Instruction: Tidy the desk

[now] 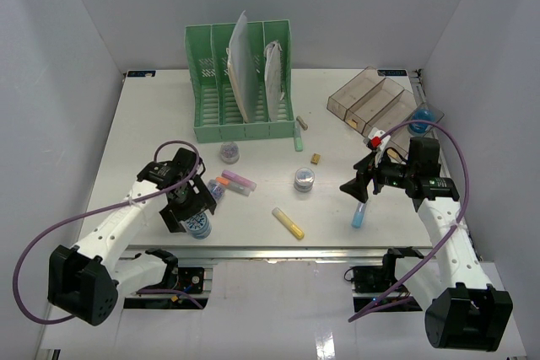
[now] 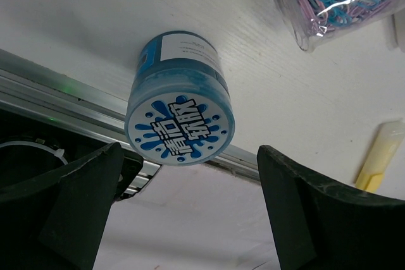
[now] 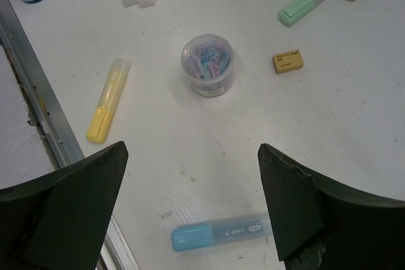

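Table [image 1: 152, 115] carries clip jar [image 1: 304, 180], yellow highlighter [image 1: 288, 223], eraser [image 1: 315, 158] before green rack [image 1: 240, 82]; left hand [image 2: 188, 156] spread above blue tub [image 2: 180, 121], right hand [image 3: 190, 153] spread.

Five highlighters lie mid-frame: green [image 1: 299, 135], pink [image 1: 240, 179], orange-capped [image 1: 224, 183], yellow [image 1: 288, 222] and blue [image 1: 359, 213]. Two clip jars [image 1: 229, 152] [image 1: 304, 180] [image 1: 215, 191] sit left of centre and a third just right of it. One blue tub [image 1: 199, 226] is at lower left. There is one eraser [image 1: 315, 158] at centre, one green rack [image 1: 202, 82] at top, one brown tray [image 1: 363, 90] at upper right, and one desk [image 1: 152, 124].
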You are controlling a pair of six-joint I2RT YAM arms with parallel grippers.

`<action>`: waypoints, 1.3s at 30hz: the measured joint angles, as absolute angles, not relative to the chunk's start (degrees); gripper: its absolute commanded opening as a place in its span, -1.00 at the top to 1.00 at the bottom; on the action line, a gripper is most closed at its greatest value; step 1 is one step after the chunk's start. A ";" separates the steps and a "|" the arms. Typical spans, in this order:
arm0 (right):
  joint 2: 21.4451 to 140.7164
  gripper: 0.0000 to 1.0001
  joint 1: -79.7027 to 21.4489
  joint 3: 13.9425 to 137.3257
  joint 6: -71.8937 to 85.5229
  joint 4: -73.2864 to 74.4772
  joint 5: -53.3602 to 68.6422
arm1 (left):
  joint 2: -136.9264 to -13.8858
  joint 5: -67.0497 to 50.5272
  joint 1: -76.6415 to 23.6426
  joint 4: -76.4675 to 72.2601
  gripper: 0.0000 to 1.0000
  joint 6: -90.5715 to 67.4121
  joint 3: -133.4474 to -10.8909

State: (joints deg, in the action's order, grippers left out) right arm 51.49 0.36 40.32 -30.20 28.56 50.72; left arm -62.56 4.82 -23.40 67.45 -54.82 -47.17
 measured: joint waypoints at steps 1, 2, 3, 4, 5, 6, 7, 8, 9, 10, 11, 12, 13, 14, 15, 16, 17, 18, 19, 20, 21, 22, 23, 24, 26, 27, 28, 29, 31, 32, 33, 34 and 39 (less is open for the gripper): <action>51.52 -0.80 0.36 40.31 -30.20 28.56 50.72 | -62.98 4.84 -23.40 66.95 -0.94 -54.78 -46.79; 51.61 -0.80 0.36 40.30 -30.20 28.56 50.72 | -63.34 4.84 -23.40 66.55 -0.92 -54.78 -46.29; 51.71 -0.80 0.36 40.28 -30.20 28.56 50.72 | -63.70 4.84 -23.40 66.15 -0.89 -54.78 -45.80; 51.82 -0.80 0.36 40.26 -30.20 28.56 50.72 | -63.96 4.84 -23.40 65.75 -0.86 -54.85 -45.27; 51.96 -0.80 0.36 40.24 -30.21 28.56 50.72 | -64.15 4.84 -23.40 65.36 -0.83 -54.96 -44.71; 52.07 -0.80 0.36 40.20 -30.23 28.56 50.73 | -64.26 4.84 -23.40 65.04 -0.79 -55.05 -44.13; 52.13 -0.80 0.36 40.14 -30.26 28.56 50.74 | -64.28 4.83 -23.39 64.71 -0.73 -55.17 -43.54; 52.14 -0.80 0.36 40.01 -30.31 28.55 50.75 | -64.27 4.81 -23.38 64.42 -0.67 -55.33 -43.07; 52.14 -0.80 0.36 39.85 -30.36 28.54 50.76 | -64.27 4.80 -23.39 64.21 -0.61 -55.49 -42.69; 52.14 -0.80 0.35 39.68 -30.39 28.54 50.76 | -64.20 4.78 -23.40 63.97 -0.56 -55.68 -42.37; 52.14 -0.80 0.34 39.52 -30.39 28.56 50.76 | -64.02 4.73 -23.40 63.70 -0.53 -55.93 -42.12; 52.15 -0.80 0.35 39.49 -30.40 28.54 50.76 | -63.58 4.72 -23.40 63.44 -0.49 -56.08 -41.88; 52.16 -0.80 0.36 39.47 -30.41 28.52 50.76 | -63.13 4.71 -23.40 63.19 -0.46 -56.22 -41.64; 52.16 -0.80 0.35 39.46 -30.40 28.52 50.77 | -62.69 4.72 -23.40 63.04 -0.42 -56.40 -41.45; 52.16 -0.80 0.34 39.46 -30.40 28.53 50.78 | -62.26 4.73 -23.40 62.91 -0.40 -56.57 -41.28; 52.18 -0.80 0.34 39.46 -30.41 28.52 50.78 | -61.84 4.70 -23.40 62.76 -0.31 -56.63 -41.08; 52.18 -0.80 0.34 39.46 -30.43 28.53 50.80 | -61.44 4.69 -23.40 62.62 -0.25 -56.71 -40.89; 52.20 -0.80 0.35 39.46 -30.45 28.52 50.89 | -61.13 4.68 -23.40 62.52 -0.21 -56.78 -40.74; 52.21 -0.80 0.36 39.46 -30.49 28.52 51.00 | -60.86 4.63 -23.39 62.42 -0.14 -56.83 -40.60; 52.21 -0.80 0.36 39.46 -30.57 28.53 51.14 | -60.60 4.52 -23.38 62.31 -0.08 -56.85 -40.46; 52.21 -0.80 0.35 39.46 -30.66 28.53 51.33 | -60.20 4.26 -23.38 62.12 0.00 -56.85 -40.28; 52.21 -0.80 0.35 39.46 -30.86 28.54 51.58 | -59.78 3.87 -23.38 61.84 0.08 -56.79 -40.12; 52.23 -0.80 0.36 39.44 -31.13 28.55 51.87 | -59.41 3.48 -23.38 61.52 0.25 -56.69 -40.00; 52.23 -0.80 0.34 39.44 -31.77 28.64 52.46 | -59.10 2.66 -23.39 61.01 0.37 -56.44 -39.95; 52.23 -0.80 0.34 39.46 -33.01 29.17 53.81 | -58.35 0.98 -23.38 59.78 0.56 -55.78 -39.96; 52.27 -0.80 0.34 39.46 -33.79 29.55 54.53 | -57.93 0.07 -23.38 59.10 0.59 -55.35 -39.97; 52.46 -0.80 0.34 39.46 -35.12 30.25 55.36 | -57.38 -1.05 -23.39 58.22 0.63 -54.59 -39.97; 52.65 -0.80 0.34 39.46 -36.44 30.95 56.19 | -56.83 -2.18 -23.40 57.34 0.63 -53.83 -39.97; 53.45 -0.80 0.34 39.46 -38.54 32.48 57.52 | -55.28 -5.32 -23.38 54.67 0.64 -51.49 -39.95; 53.86 -0.80 0.33 39.46 -39.65 33.28 58.02 | -54.40 -7.36 -23.38 53.10 0.65 -50.08 -39.91; 54.23 -0.80 0.30 39.46 -40.64 34.00 58.41 | -53.53 -9.44 -23.38 51.48 0.66 -48.85 -39.88; 54.56 -0.80 0.01 39.48 -41.73 34.75 58.82 | -52.59 -12.74 -23.37 49.21 0.67 -47.30 -39.56; 56.64 -0.80 -4.12 41.16 -49.10 40.65 60.85 | -51.23 -31.17 -23.41 33.37 0.74 -42.34 -35.33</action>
State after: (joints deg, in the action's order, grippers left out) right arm 56.64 -4.12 41.16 -49.10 40.65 60.85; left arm -51.23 -31.17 -23.41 33.37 -42.34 -35.33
